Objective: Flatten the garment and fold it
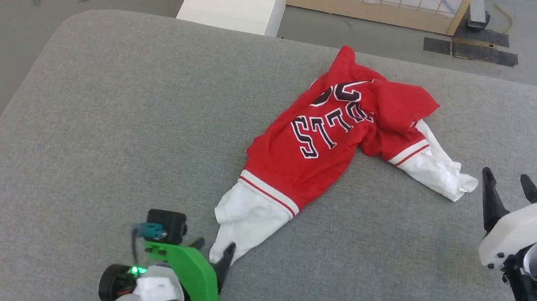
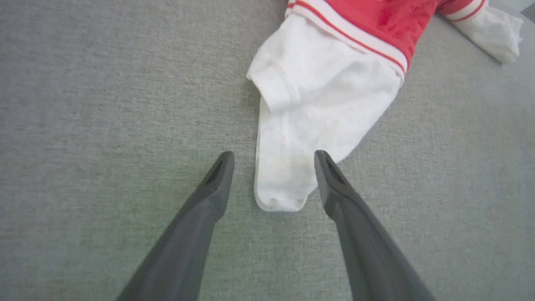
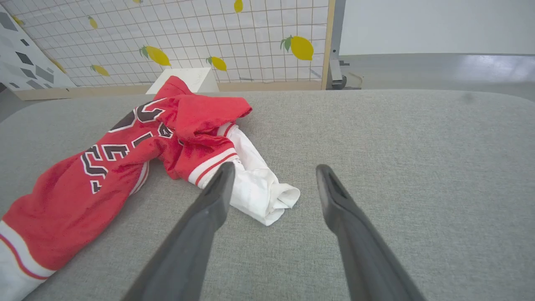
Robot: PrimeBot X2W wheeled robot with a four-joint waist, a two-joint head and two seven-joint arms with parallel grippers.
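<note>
red-white garment (image 1: 329, 142), grey table (image 1: 101, 128)

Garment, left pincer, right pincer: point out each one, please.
garment (image 1: 297, 158), head view, on the red printed body.
left pincer (image 2: 272, 154), left wrist view, midway between its open fingertips.
right pincer (image 3: 274, 166), right wrist view, midway between its open fingertips.

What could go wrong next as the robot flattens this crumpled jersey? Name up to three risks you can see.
The open left gripper straddles only the tip of the near white sleeve; closing there might pinch cloth that slips out.
The garment lies with its red body folded over itself; pulling sleeves alone may leave that fold.
The open right gripper stands clear of the other sleeve, so its grasp could miss.
</note>
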